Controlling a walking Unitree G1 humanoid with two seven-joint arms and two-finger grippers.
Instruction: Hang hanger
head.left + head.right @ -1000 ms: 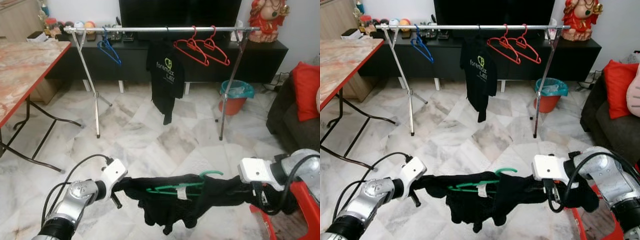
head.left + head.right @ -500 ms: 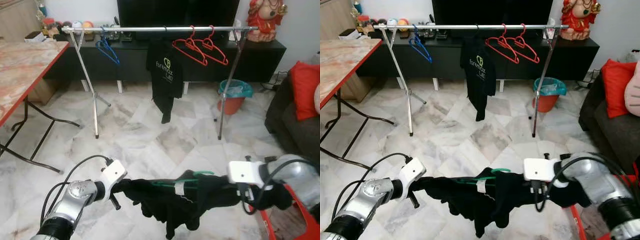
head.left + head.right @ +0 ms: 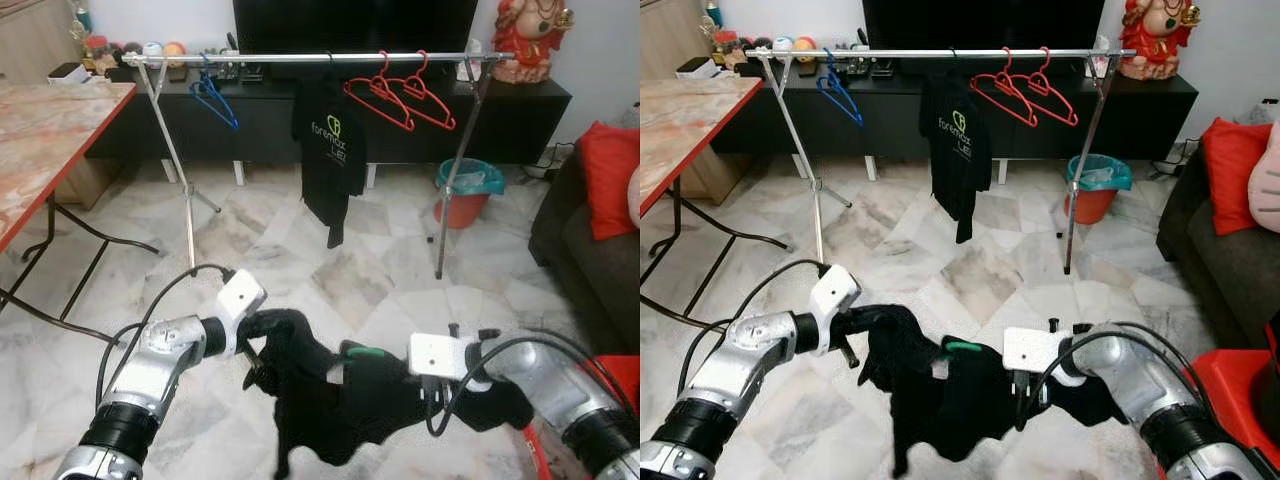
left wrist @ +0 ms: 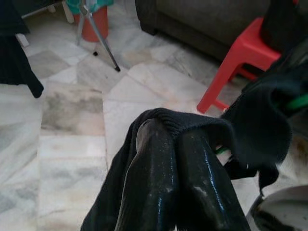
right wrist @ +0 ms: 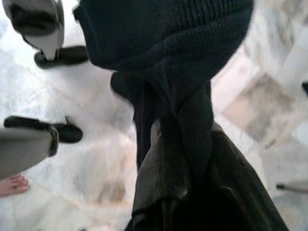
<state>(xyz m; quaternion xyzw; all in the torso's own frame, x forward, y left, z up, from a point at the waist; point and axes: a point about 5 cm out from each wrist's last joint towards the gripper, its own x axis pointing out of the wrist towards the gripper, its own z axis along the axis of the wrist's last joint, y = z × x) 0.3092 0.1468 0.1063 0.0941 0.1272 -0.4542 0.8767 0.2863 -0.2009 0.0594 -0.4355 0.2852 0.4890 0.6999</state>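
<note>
We are holding a black garment between both arms, low over the marble floor and well short of the clothes rack. The left gripper is pressed together with a fold of the knit draped over its fingertips. The right gripper is pinching a bunched strand of the same cloth. The green hanger is sitting inside the garment; just a short green piece of it is peeking out between the two grippers, and its hook is too buried for us to tell which way it faces.

The rail is carrying a blue hanger, a black T-shirt and two red hangers. We are judging the bare stretch between the blue hanger and the T-shirt as the best target.

To do this step well:
- we are wanting the hook freed from the cloth and turned up before walking in;
- we are keeping the two grips level so the garment does not slide off one shoulder;
- we are approaching square to the rail, lifting above it, then lowering the hook on.

Risk: the loose hem is trailing low and could snag.
</note>
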